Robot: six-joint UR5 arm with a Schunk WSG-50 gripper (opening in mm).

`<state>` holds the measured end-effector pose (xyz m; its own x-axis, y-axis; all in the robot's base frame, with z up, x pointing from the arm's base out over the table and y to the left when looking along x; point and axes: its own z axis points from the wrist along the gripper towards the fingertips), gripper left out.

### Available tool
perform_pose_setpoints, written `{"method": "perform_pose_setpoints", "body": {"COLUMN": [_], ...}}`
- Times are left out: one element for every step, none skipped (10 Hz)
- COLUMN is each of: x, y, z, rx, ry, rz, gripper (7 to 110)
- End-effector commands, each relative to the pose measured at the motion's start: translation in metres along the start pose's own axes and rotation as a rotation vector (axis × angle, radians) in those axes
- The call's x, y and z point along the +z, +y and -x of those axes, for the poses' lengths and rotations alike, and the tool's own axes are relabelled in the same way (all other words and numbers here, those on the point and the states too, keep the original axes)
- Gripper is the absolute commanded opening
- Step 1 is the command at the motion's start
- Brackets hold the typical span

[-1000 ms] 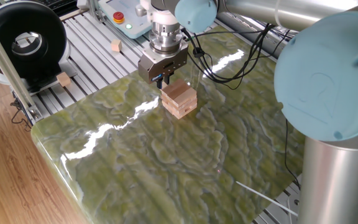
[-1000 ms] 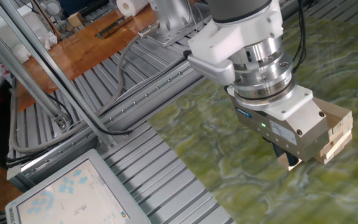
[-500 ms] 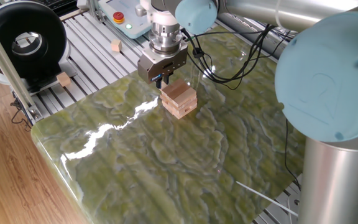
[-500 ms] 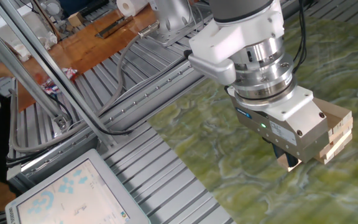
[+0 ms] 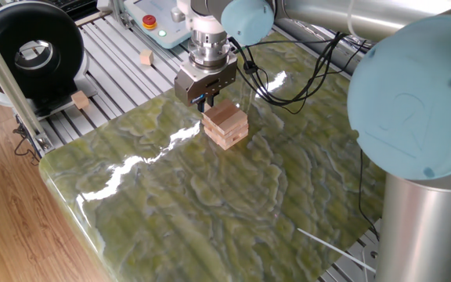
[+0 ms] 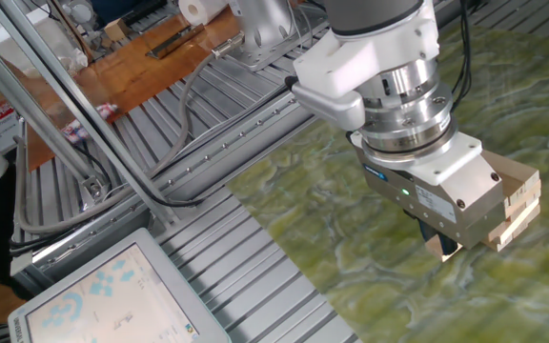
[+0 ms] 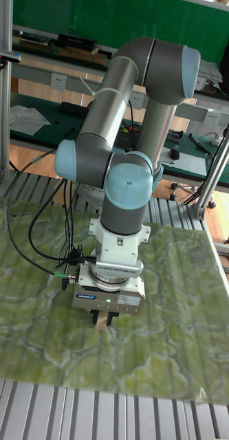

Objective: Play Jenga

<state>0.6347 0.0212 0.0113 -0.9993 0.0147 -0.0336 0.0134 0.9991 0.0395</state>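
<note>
One fixed view: Jenga point(image 5: 225, 125) just beside end effector point(image 5: 207, 99); fingers' state unclear.

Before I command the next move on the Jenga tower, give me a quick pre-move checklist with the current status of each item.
1. Jenga tower upright on the green mat: ok.
2. Gripper beside the tower's upper layers: ok.
3. Jaws open or shut: cannot tell.
4. Fingers touching a block: cannot tell.
5. Loose wooden cubes off the mat, away from the tower: ok.
6. Cable hangs clear of the tower: ok.
</note>
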Motion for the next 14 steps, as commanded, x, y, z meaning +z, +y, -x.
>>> {"method": "perform_pose_setpoints", "body": {"x": [-0.0007,-0.0002,-0.0001,0.0001,0.0001,0.0001,-0.0002,-0.0002,0.0001,0.0009,0.0010,0.0015,0.0024,0.0021], "y": [0.0017,0.0020,0.0022,0.0013,0.0013,0.0005,0.0005,0.0005,0.0001,0.0007,0.0008,0.0007,0.0001,-0.0001], "z": [0.0031,0.0039,0.0041,0.0019,-0.0001,0.0003,0.0015,0.0023,-0.0002,-0.0016,-0.0010,-0.0005,-0.0004,0.0000], "rx": [0.000,-0.005,-0.005,0.001,0.004,0.003,0.000,-0.002,0.001,0.007,0.007,0.007,0.007,0.007], "ry": [-0.014,-0.019,-0.021,-0.011,-0.004,-0.005,-0.010,-0.013,-0.004,-0.001,-0.004,-0.004,-0.002,-0.002], "rz": [0.013,0.014,0.014,0.011,0.011,0.008,0.008,0.008,0.005,0.005,0.005,0.005,0.003,0.003], "gripper": [22,22,22,22,22,22,22,22,22,22,22,22,22,22]}}
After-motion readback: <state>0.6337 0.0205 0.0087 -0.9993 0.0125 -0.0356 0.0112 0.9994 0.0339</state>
